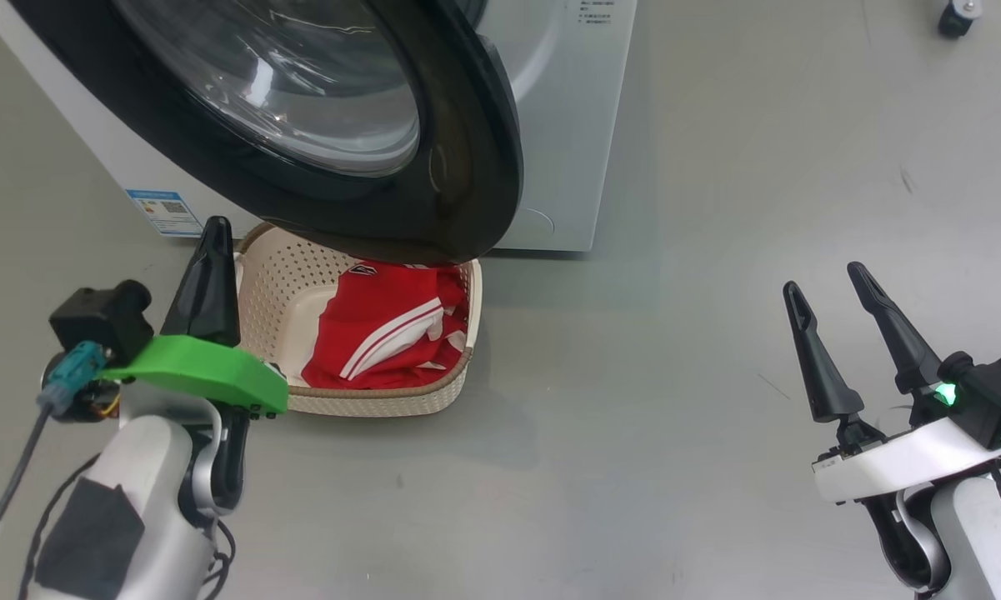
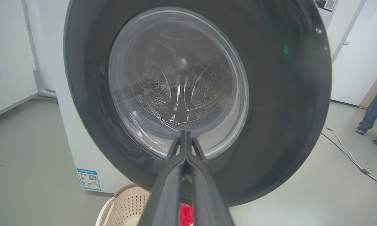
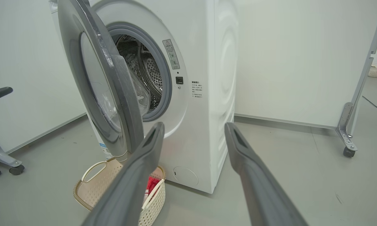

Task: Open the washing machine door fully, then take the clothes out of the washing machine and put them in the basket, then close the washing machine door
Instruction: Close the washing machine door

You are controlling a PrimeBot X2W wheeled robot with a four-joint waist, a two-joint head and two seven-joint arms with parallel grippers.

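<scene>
Near left: the left gripper [image 1: 217, 229], fingers pressed together and empty, points at the washing machine door [image 1: 467, 167], apparently ready to push it shut | door ajar over the basket [image 1: 383, 404] | the clothes [image 1: 383, 333] lie inside, before the washing machine [image 1: 567, 125] | far right: the right gripper [image 1: 824, 279] hangs clear, fingers wide, empty.

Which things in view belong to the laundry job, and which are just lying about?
Job: white front-loading washing machine; its round black-rimmed glass door; red white-striped clothes; cream perforated plastic basket.
Lying about: grey metal frame on castors; grey wheeled stand base; person's legs in jeans.
</scene>
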